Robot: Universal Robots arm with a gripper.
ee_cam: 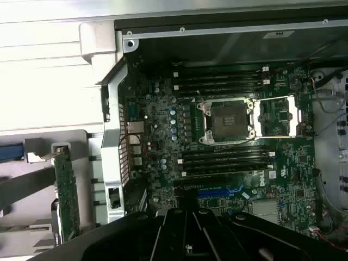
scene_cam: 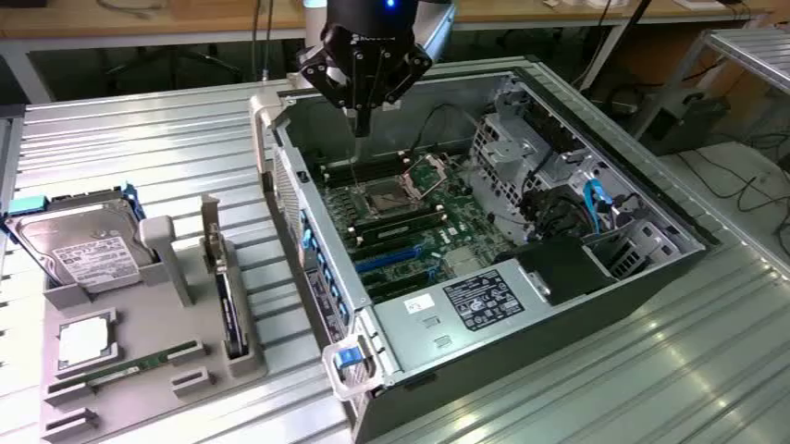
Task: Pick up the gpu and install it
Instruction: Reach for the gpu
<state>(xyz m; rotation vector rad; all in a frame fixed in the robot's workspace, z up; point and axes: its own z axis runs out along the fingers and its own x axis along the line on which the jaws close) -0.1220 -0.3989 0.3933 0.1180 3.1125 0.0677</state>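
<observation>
— What's biggest here?
— The open computer case (scene_cam: 593,314), with its motherboard (scene_cam: 420,217) exposed. A grey parts tray (scene_cam: 148,305) sits beside it, on the exterior view's left.
— And the gpu?
— The gpu (scene_cam: 229,305) stands on edge in that tray, untouched. The gripper (scene_cam: 361,128) hangs over the motherboard, fingers pinched together and empty.

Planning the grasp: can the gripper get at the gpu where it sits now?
Probably yes. The gpu stands on edge in the grey holder, its top edge bare with nothing over it; the hard drive sits apart. The gripper hangs over the open case, beside the holder.
</observation>
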